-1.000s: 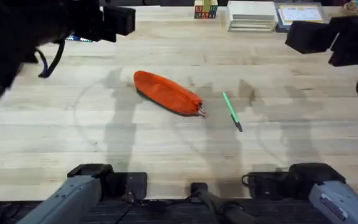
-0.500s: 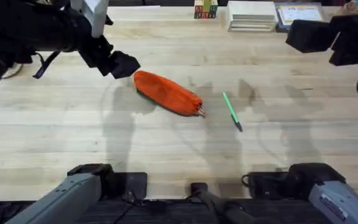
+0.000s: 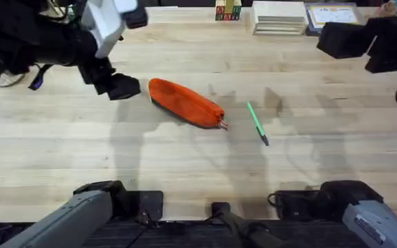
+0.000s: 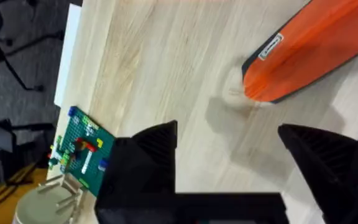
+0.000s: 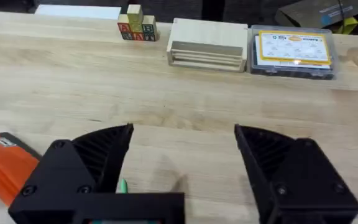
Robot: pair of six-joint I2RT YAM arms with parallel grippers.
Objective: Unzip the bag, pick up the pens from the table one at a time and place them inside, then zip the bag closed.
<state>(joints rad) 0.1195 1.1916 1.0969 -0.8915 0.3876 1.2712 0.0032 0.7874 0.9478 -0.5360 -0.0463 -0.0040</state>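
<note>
The bag [image 3: 185,102] lay on the table [image 3: 185,172] left of centre, its length running diagonally, with the zipper pull at the end nearer the pen [image 3: 257,123], which lay just to its right and apart from it. The bag was judged to be soft, light fabric that would deform and slide under a one-sided pull; it would probably need pinning at one end while the small pull was drawn from the other. The pull itself appeared tiny and would call for a precise fingertip pinch. The pen was judged light, rigid and prone to rolling, best taken across its mid-shaft. The left gripper [image 4: 229,155] sat just beside the bag's far end, its fingers spread wide with nothing between them and not touching the fabric. The right gripper [image 5: 182,162] hung high over the table's right side, its fingers likewise wide apart and empty.
</note>
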